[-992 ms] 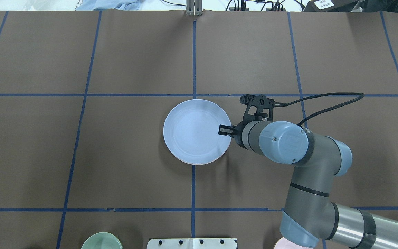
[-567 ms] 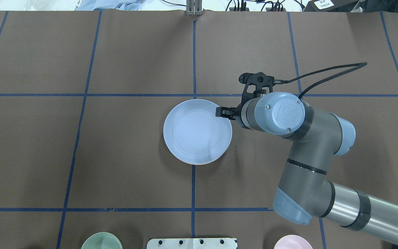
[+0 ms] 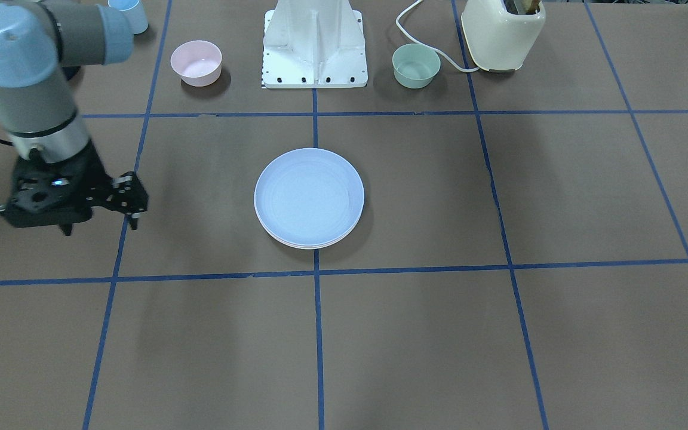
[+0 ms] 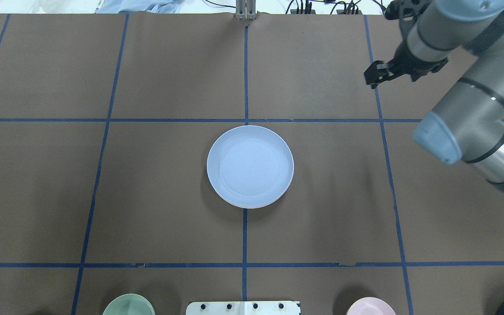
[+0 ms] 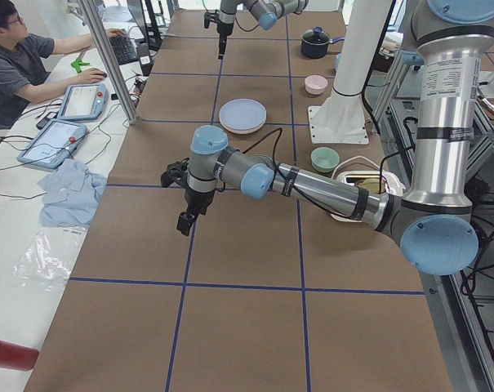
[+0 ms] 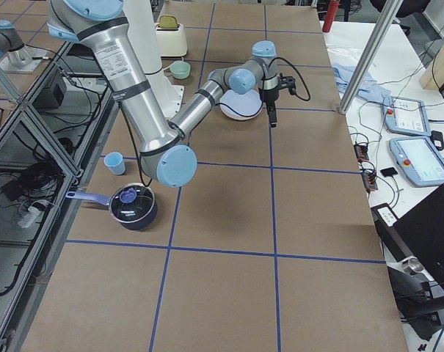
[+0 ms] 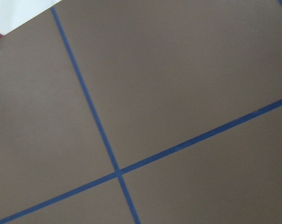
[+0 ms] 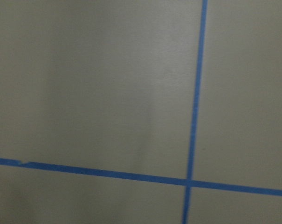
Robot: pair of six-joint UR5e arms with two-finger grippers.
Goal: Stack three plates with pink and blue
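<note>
The plates are stacked at the table's centre. The light blue plate [image 4: 250, 166] is on top, and it also shows in the front view [image 3: 309, 197]. Thin pale rims [image 3: 311, 244] of the plates beneath show at its near edge; I cannot tell their colours. My right gripper [image 4: 373, 75] hangs open and empty over bare table, well away to the far right of the stack, and it also shows in the front view [image 3: 133, 201]. My left gripper [image 5: 184, 222] hovers over the table's left end, far from the plates; I cannot tell if it is open. Both wrist views show table and tape, and the left one also a white surface and a bit of something red beyond the table's edge.
A pink bowl [image 3: 196, 63], a mint bowl [image 3: 416, 65], a cream toaster [image 3: 502, 33] and a light blue cup [image 3: 129, 15] stand along the robot's side by the base mount [image 3: 315, 42]. A dark pot [image 6: 132, 205] sits at the right end. An operator [image 5: 18, 65] sits beyond the far edge.
My right gripper has left the blue plate's right rim and swung up and away to the far right. The plate stack has not moved.
</note>
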